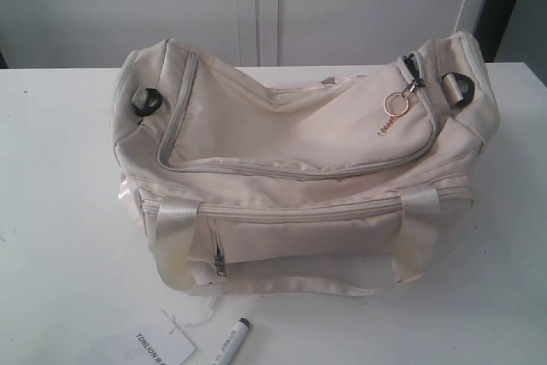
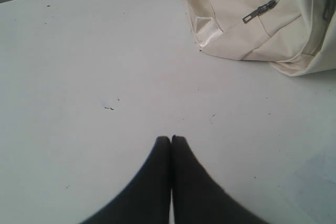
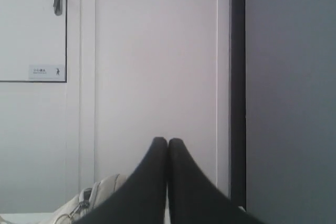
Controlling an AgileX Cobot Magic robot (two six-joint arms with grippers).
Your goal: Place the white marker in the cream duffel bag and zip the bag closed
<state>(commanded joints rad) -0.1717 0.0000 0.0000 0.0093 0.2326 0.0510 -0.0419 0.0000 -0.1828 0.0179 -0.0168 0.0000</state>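
The cream duffel bag (image 1: pixel 299 168) lies across the middle of the white table, its curved top zipper run round to the gold keyring (image 1: pixel 394 107). In front of it, at the table's near edge, lies the white marker (image 1: pixel 231 343) with its dark cap pointing toward the bag. Neither gripper shows in the exterior view. My left gripper (image 2: pixel 171 139) is shut and empty over bare table, with one end of the bag (image 2: pixel 252 19) some way beyond it. My right gripper (image 3: pixel 167 141) is shut and empty, facing the wall, with a corner of the bag (image 3: pixel 100 192) low beside it.
A flat white paper tag (image 1: pixel 158 346) with black lettering lies just left of the marker. White cabinet doors (image 1: pixel 256 6) stand behind the table. A dark upright strip (image 3: pixel 237 87) and a grey panel show in the right wrist view.
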